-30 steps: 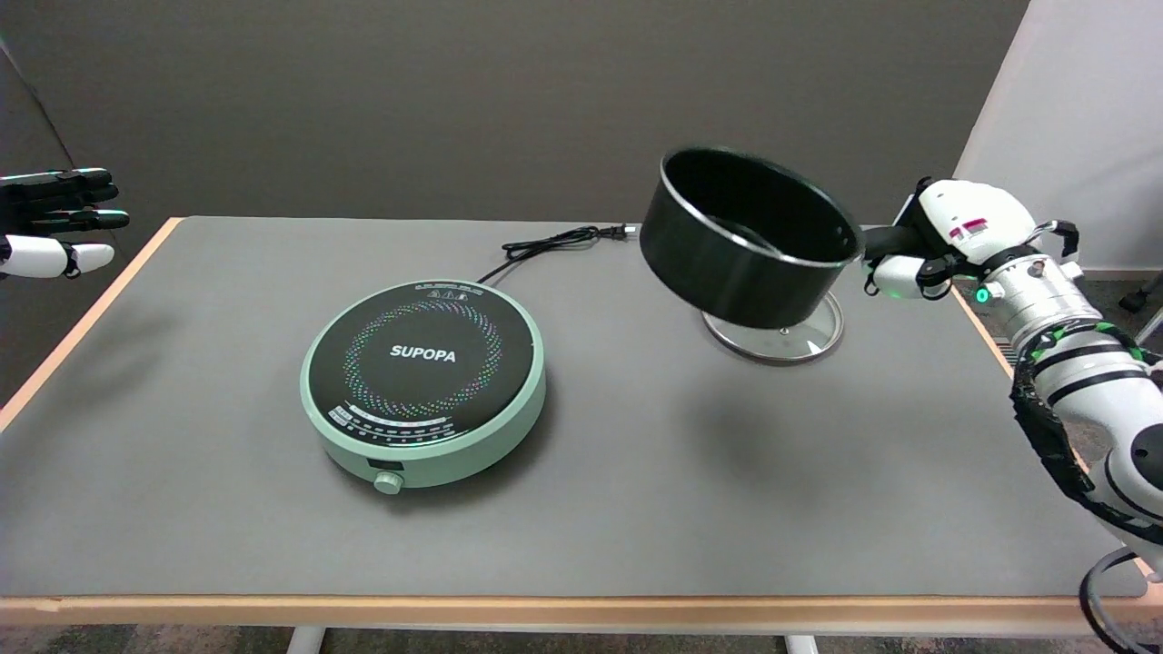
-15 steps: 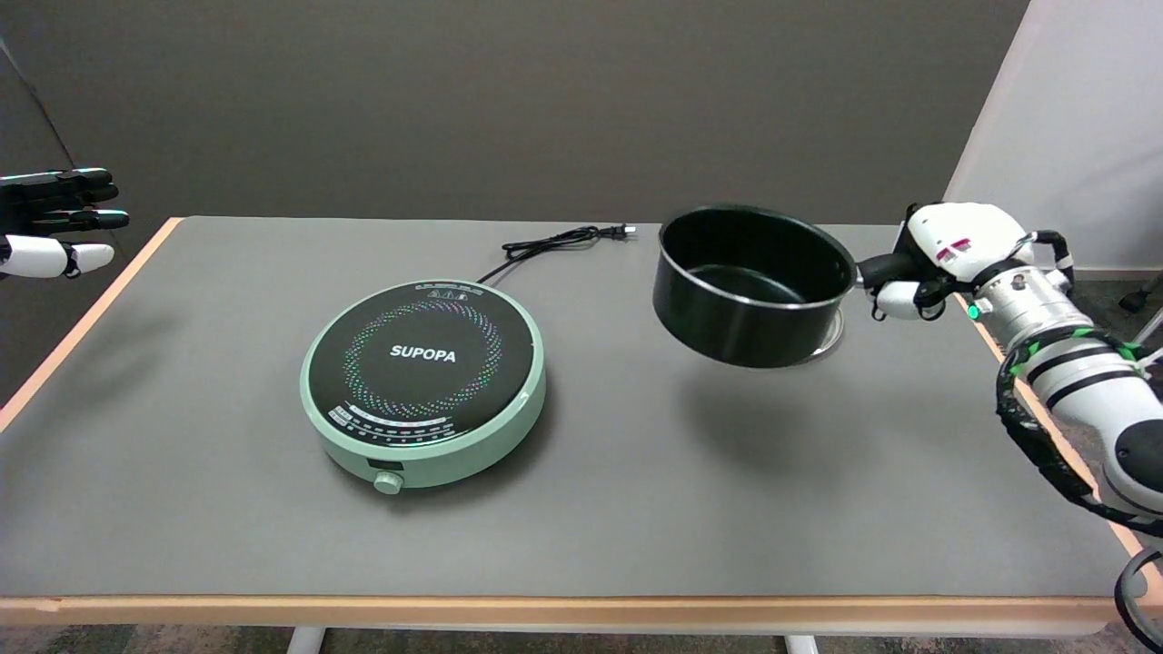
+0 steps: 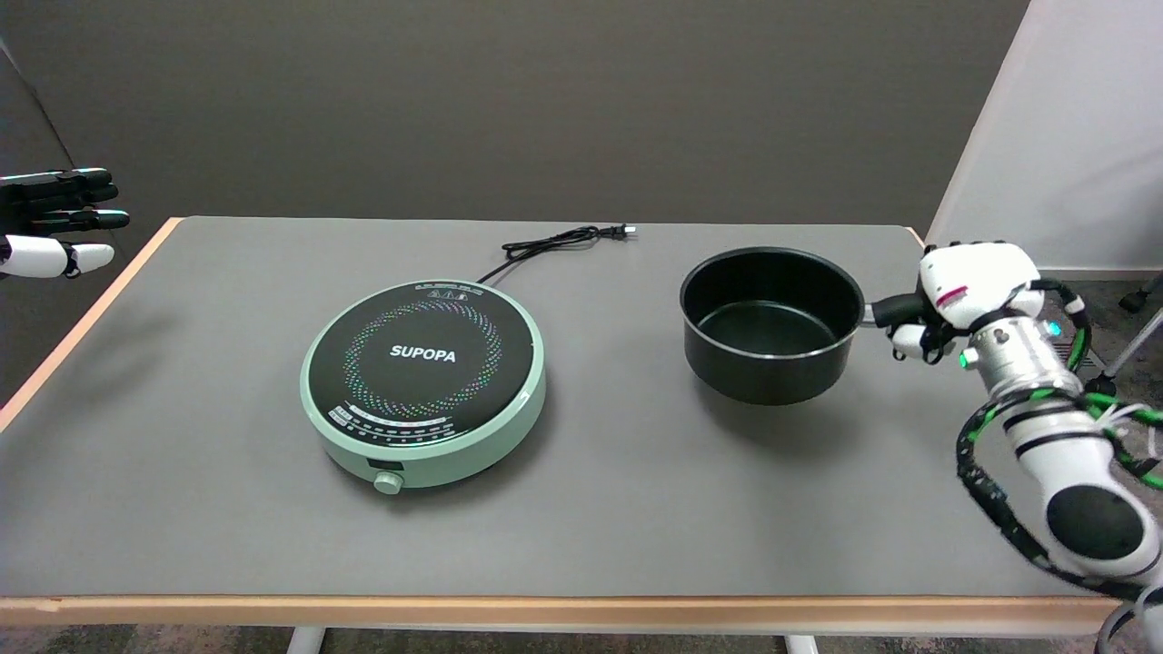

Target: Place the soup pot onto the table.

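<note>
Soup pot (image 3: pixel 770 325) upright over table (image 3: pixel 636 509), handle gripped by right robot hand (image 3: pixel 945 304)

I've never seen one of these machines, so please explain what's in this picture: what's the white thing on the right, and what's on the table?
This is one view from a camera above the table's near edge. The white arm ends in a robot hand, which grips the handle of a black soup pot. The pot is held upright and empty, just above the grey table. A green SUPOPA cooktop sits to its left, its cord lying unplugged behind. The other hand, upper left, hangs idle.
</note>
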`<act>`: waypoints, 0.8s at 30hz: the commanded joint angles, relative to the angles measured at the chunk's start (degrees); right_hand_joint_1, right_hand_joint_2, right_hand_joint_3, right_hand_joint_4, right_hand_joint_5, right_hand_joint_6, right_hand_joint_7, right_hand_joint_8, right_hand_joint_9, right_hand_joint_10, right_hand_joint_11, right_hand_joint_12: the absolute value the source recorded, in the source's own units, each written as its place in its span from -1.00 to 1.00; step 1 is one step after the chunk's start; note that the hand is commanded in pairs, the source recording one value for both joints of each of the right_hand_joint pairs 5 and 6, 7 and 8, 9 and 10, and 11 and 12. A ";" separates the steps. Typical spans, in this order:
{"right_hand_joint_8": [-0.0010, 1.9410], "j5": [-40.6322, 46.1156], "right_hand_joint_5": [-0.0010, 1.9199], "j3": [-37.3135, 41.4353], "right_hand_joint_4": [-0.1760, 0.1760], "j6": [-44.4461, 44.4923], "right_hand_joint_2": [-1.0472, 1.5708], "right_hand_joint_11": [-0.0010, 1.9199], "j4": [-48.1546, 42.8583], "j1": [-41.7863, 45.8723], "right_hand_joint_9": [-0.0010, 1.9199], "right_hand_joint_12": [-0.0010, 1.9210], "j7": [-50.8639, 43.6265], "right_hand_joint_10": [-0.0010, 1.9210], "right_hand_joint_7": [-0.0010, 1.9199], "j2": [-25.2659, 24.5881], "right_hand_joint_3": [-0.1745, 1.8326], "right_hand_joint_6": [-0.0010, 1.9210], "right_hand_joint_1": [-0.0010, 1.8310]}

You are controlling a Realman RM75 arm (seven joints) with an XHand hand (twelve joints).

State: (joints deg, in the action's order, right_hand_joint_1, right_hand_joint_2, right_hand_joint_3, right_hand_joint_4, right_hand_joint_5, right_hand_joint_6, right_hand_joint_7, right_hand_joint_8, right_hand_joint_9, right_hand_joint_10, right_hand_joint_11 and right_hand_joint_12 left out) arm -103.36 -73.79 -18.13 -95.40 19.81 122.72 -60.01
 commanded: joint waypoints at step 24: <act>0.91 -14.86 0.93 -16.14 -0.27 -19.61 0.41 0.93 -1.68 6.27 0.93 0.93 1.19 0.93 0.93 -11.61 -0.02 0.93 -0.04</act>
State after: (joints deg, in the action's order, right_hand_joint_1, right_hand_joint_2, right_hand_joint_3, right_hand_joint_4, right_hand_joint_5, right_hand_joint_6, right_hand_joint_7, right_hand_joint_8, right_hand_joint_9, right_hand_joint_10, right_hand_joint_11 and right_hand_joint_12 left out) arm -116.19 -83.51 -31.65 -96.31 23.28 123.69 -70.56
